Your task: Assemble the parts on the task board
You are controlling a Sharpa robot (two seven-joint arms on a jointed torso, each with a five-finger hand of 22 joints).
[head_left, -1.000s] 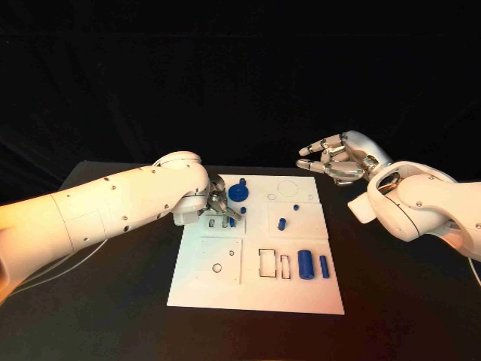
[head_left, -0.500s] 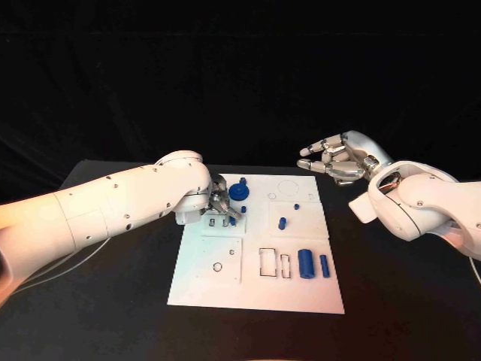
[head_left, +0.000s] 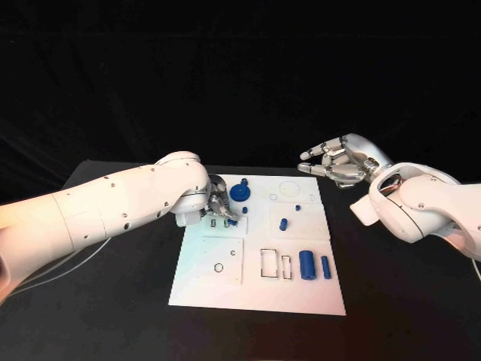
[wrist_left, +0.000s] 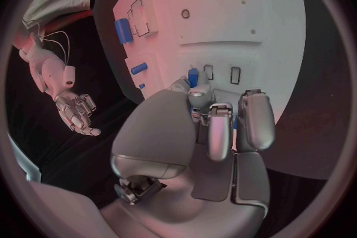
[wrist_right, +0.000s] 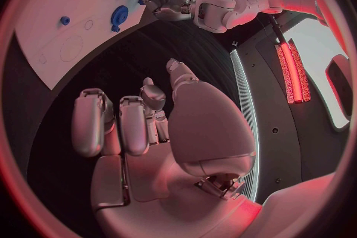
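Head view puts the white task board (head_left: 258,259) before you at the middle of the black worktop (head_left: 403,301), its long side running away from the robot. Blue parts sit on it: a round wheel-shaped piece (head_left: 240,193) near the far edge, a short peg (head_left: 282,222) toward the middle, and two upright-lying cylinders, a thick one (head_left: 307,265) and a thin one (head_left: 325,266), side by side toward the near right, next to two empty rectangular outlines.

Your left hand (head_left: 219,207) is down over the board's far left portion, just beside the wheel-shaped piece, fingers bent toward the surface. Left wrist view shows those fingertips (wrist_left: 199,95) pressed around a small blue part (wrist_left: 193,77) right by two little rectangular slots; the part appears pinched between them, standing against the board.

Your right hand (head_left: 336,162) hangs in the air off the board's far right corner, well apart from every part, grasping nothing, its fingers loosely curved and separated. Right wrist view confirms an empty palm (wrist_right: 149,131) above the dark worktop, with the board's edge and the left arm beyond.
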